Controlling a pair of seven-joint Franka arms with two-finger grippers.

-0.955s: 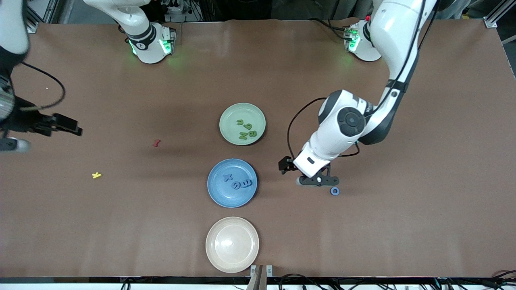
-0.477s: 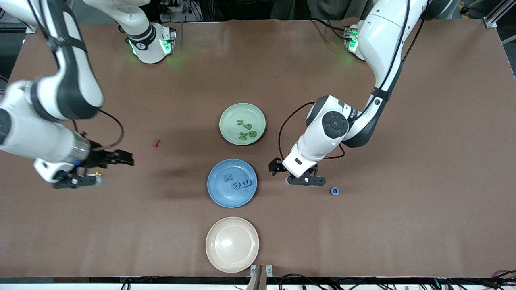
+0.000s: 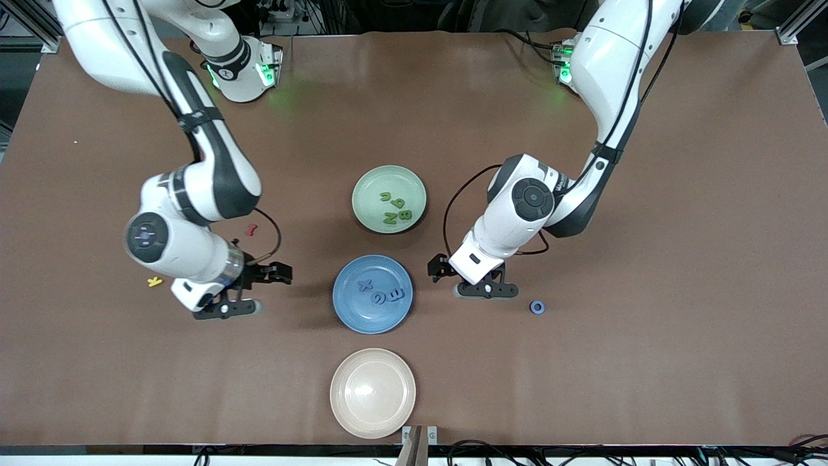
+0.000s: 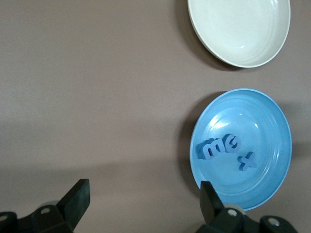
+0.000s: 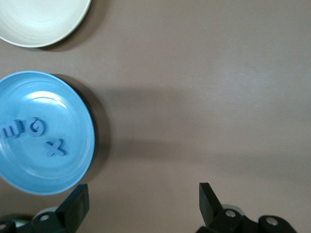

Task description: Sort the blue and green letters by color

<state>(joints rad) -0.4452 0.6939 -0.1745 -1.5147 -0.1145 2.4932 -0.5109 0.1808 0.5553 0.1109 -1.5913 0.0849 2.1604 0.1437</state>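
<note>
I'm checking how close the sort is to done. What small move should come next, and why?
Probably the left gripper, open over bare table beside the blue plate, should shift toward the blue ring letter. That piece lies alone on the table toward the left arm's end, while the other blue letters already sit in the plate. The right gripper is open and empty too.

Both wrist views: pincer fingertips [image 4: 77,194] and cream plate [image 5: 43,24] cut off.

This is a robotics lab. Two white arms are bolted at their bases to a wide brown-covered bench [image 3: 647,362]. Aluminium frame posts [image 3: 792,26] and black cables [image 3: 491,446] stand at its edges.
</note>
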